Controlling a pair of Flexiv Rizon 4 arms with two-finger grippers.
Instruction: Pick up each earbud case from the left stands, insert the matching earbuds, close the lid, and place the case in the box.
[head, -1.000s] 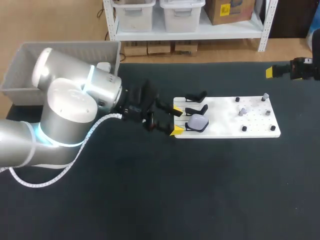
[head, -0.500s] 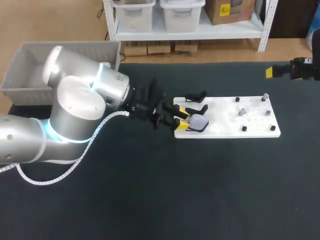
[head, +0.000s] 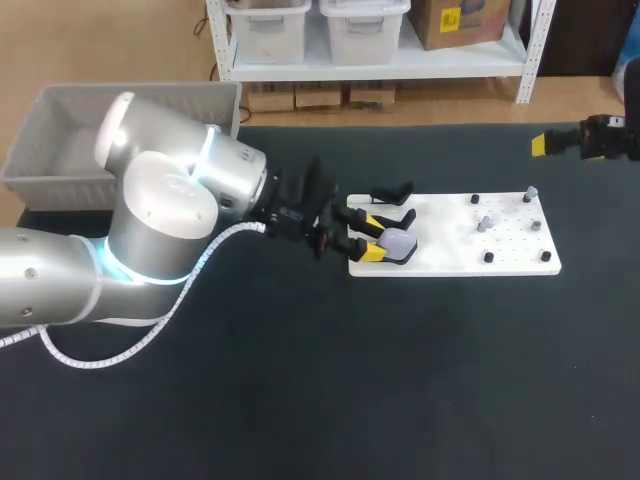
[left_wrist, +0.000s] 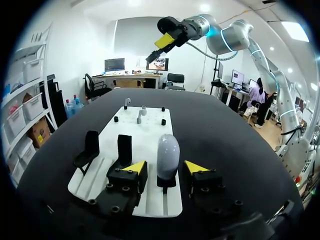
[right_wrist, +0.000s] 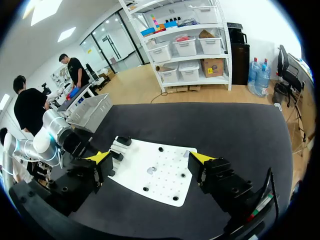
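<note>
A lavender earbud case (head: 398, 243) stands on the nearest black stand at the left end of the white board (head: 450, 245). My left gripper (head: 368, 238) straddles it. In the left wrist view the case (left_wrist: 168, 152) stands upright between the yellow fingertips (left_wrist: 134, 167), with a small gap showing on each side, so the left gripper (left_wrist: 165, 168) is open. Two empty black stands (head: 393, 192) (head: 396, 217) lie behind it. Small earbuds on pegs (head: 484, 222) sit at the board's right end. My right gripper (right_wrist: 150, 157) hangs wide open and empty, high above the table's far right corner (head: 545, 143).
A grey bin (head: 60, 130) sits at the table's back left, behind my left arm. Several black pegs (head: 489, 257) dot the right half of the board. The black tabletop (head: 380, 380) stretches toward the front.
My left gripper slid right along the board until its fingers came either side of the lavender case, and they narrowed. The right arm stayed still.
</note>
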